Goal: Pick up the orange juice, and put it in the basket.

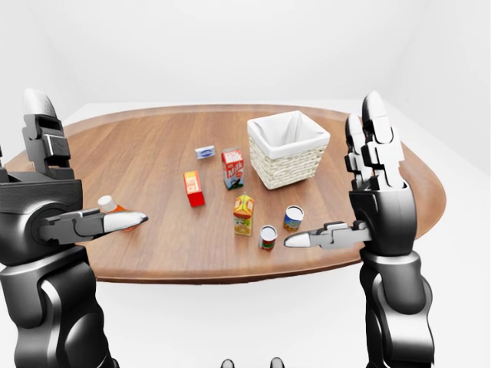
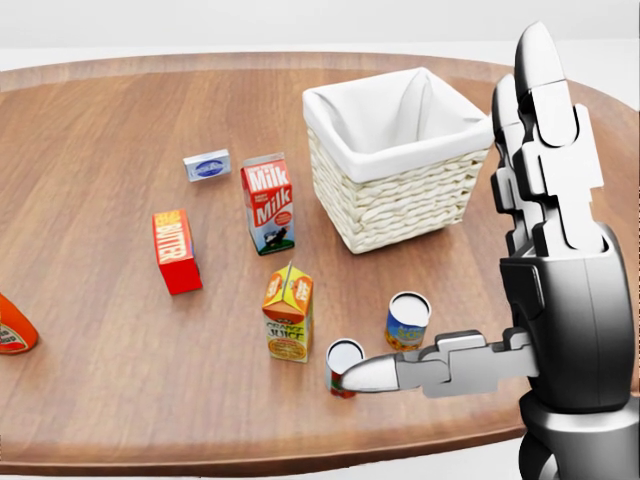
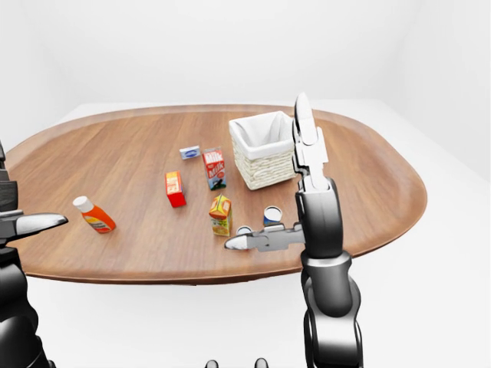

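Observation:
The orange juice carton (image 2: pixel 288 312) stands upright on the wooden table (image 2: pixel 100 130), below the milk carton and to the lower left of the white-lined wicker basket (image 2: pixel 400 205). My right hand (image 1: pixel 337 180) is open, fingers pointing up and thumb (image 2: pixel 400 375) pointing left. It hovers to the right of the carton, above the table's near edge, and holds nothing. In the left-eye view my left hand (image 1: pixel 88 157) is open and empty at the far left, well away from the carton.
A milk carton (image 2: pixel 268 203), a red butter box (image 2: pixel 175 250) and a small blue-white box (image 2: pixel 207 166) stand left of the basket. Two cans (image 2: pixel 407 320) (image 2: pixel 343 367) stand just right of the juice. A ketchup bottle (image 3: pixel 93 215) stands at the table's left.

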